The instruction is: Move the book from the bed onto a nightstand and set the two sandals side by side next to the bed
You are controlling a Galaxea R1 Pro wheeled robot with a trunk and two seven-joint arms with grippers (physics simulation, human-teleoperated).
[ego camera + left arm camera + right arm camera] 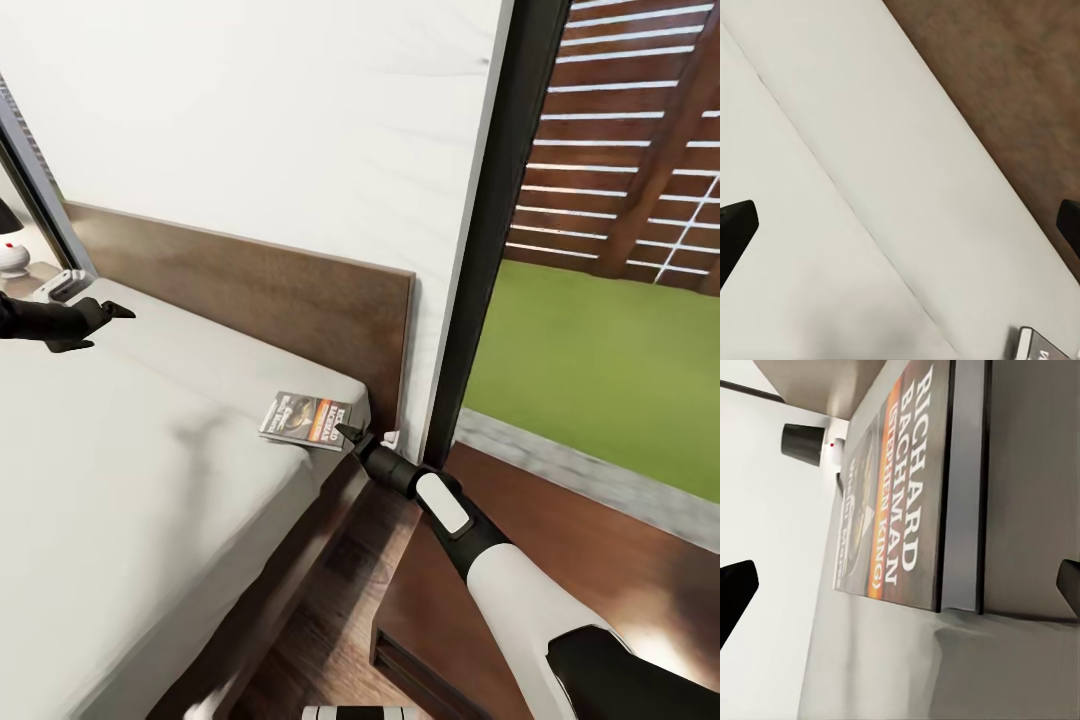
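The book (307,420) lies flat on the grey mattress at the bed's (150,500) corner nearest the headboard (270,290), its cover up, one edge close to the mattress side. In the right wrist view the cover (900,487) reads plainly, orange band and white lettering, with its thin edge facing your fingers.

Your right claw (352,436) is at the book's near edge, tips just touching or just short of it; I cannot tell which. The wrist view shows both fingertips (736,585) at the far margins of the picture, so the claw stands wide and holds nothing. You are on the first step: taking the book, not yet gripped.

Next, you need to slide one finger under the edge that overhangs or lies near the mattress side and close on the thin spine. The soft mattress may give, so approach low and level. Then carry it down to the nightstand (480,600), which sits directly below your right arm, beside the bed.

Your left claw (100,318) hovers over the far side of the mattress, fingers spread, empty. A small lamp (10,250) stands on the other nightstand beyond it.
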